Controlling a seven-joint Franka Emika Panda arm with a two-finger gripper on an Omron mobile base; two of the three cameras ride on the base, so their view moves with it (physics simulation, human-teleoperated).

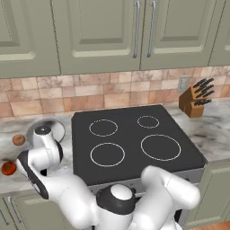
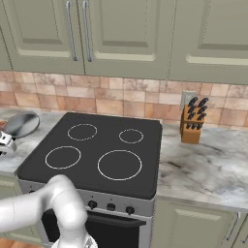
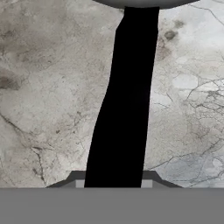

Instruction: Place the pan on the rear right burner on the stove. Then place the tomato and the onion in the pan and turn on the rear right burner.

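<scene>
Pan (image 2: 20, 124) without tomato (image 1: 8, 168), onion (image 1: 18, 139)

Even, shadowless rendered light fills the kitchen; the stove (image 1: 134, 139) glass shows no glare. Edges look slightly soft and pixelated, and the close hand view's marble counter (image 3: 52, 87) perhaps blurs.

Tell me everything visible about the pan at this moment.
The pan is small, round, shiny grey metal, with a straight black handle. In the right base view it looks tilted on the marble counter left of the stove, not on any burner. In the left base view the arm covers part of it. The hand view looks along the handle, which runs between the jaws of the gripper, shut on it. Tomato and onion lie apart from it.
</scene>
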